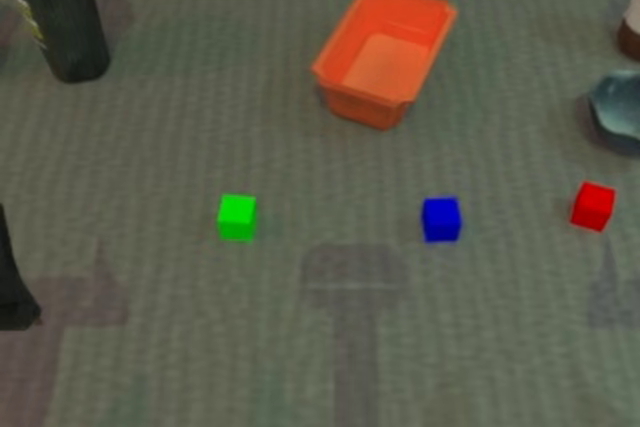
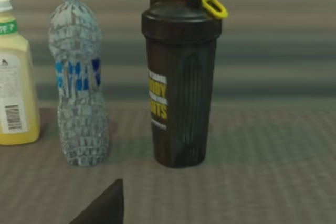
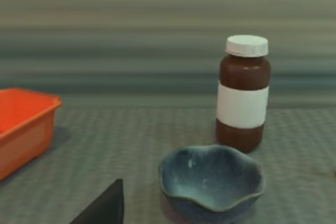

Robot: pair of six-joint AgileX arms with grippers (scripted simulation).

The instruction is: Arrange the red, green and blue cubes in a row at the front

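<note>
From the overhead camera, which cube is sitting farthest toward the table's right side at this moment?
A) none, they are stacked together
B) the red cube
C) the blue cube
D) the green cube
B: in the top view the red cube lies near the right edge, the blue cube sits around the middle, and the green cube is left of it, all apart.

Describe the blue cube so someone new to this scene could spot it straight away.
Start at the large orange tub standing at the back of the table's middle. Come forward from it to the loose row of three small cubes: the blue cube is the middle one, nearly in front of the tub. It is deep blue, with the green cube far to its left and the red cube to its right.
</note>
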